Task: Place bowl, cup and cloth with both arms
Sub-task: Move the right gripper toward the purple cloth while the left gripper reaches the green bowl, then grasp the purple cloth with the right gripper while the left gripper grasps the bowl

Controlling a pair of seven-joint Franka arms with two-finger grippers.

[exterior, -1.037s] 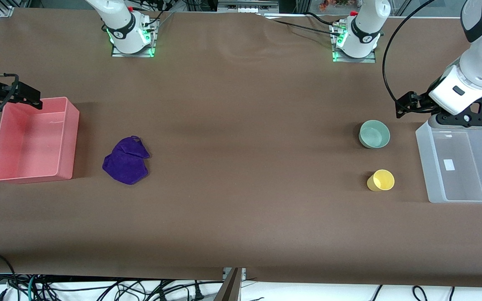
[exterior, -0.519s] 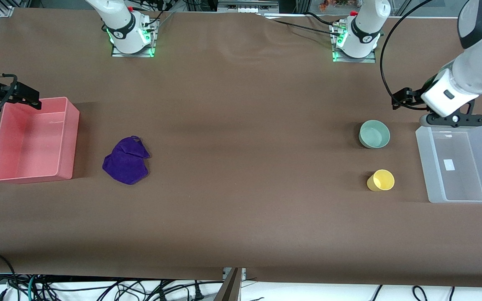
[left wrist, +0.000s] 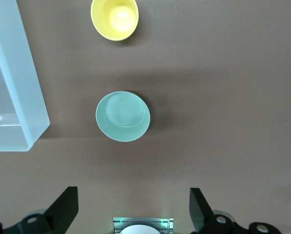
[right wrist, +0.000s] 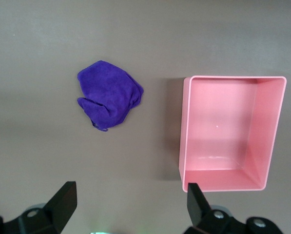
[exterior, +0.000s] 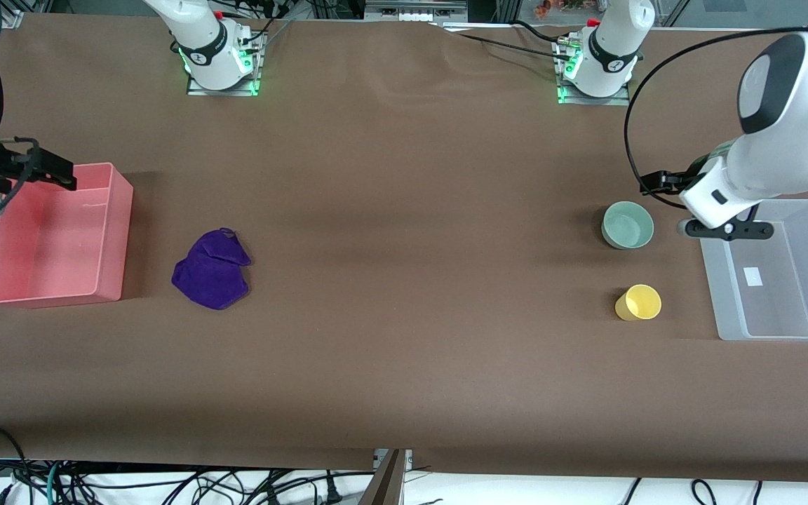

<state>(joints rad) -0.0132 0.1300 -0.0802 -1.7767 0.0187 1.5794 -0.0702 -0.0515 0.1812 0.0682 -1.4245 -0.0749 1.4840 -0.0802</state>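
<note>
Both end effectors hang in the air with their fingers spread wide and nothing between them. On the left arm, the left end effector (left wrist: 133,207) is up over the bench just beside the clear bin (exterior: 772,277), above the strip of bench just behind the bowl (exterior: 627,224), on its side farthest from the front camera. Its wrist view shows two black fingertips (left wrist: 66,203) well apart, with the bowl (left wrist: 123,116) below them, upright and empty.

On the right arm, the right end effector (right wrist: 130,204) is over the pink bin (exterior: 57,235), near the edge of it that lies farthest from the front camera. It too is released, its fingertips (right wrist: 65,197) standing far apart and holding nothing.

The pale green bowl sits on the bench toward the left arm's end, near the clear bin but not touching it. The yellow cup (exterior: 638,302) stands upright, nearer to the front camera than the bowl and apart from it, also near the clear bin. The purple cloth (exterior: 212,269) lies crumpled on the brown bench (exterior: 404,315) toward the right arm's end, near the pink bin and clear of its wall; the right wrist view shows the cloth (right wrist: 109,93) and the pink bin (right wrist: 231,132) side by side with bare bench between them. Both bins are open-topped and hold none of the three things.
</note>
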